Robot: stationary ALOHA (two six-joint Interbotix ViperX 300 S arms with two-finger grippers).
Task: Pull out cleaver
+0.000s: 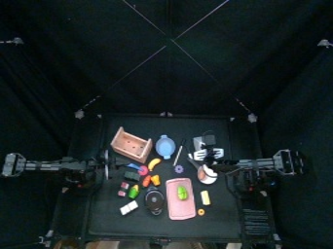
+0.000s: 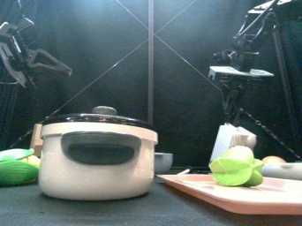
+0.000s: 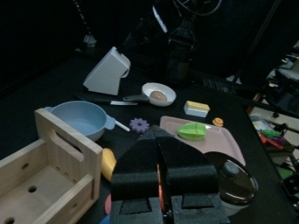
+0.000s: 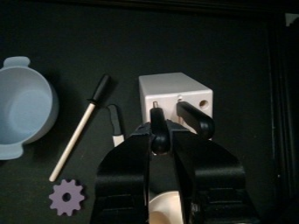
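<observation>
The white knife block [image 4: 173, 89] stands at the table's right middle [image 1: 200, 150]. Two black handles [image 4: 187, 111] stick out of its slots; I cannot tell which is the cleaver's. My right gripper [image 4: 160, 131] hangs just over the block with its jaws parted around a black handle, tips at the handles, and I see nothing lifted. In the front view it [image 2: 236, 104] sits above the block [image 2: 232, 141]. My left gripper [image 3: 163, 150] is shut and empty, resting at the table's left side [image 1: 93, 167].
A black-handled utensil [image 4: 84, 127] and a blue bowl [image 4: 24, 101] lie beside the block. A wooden crate [image 3: 41, 171] sits by the left gripper. A pot [image 2: 101, 159] and a pink cutting board [image 2: 242, 196] with a green fruit [image 2: 236, 166] stand at the front.
</observation>
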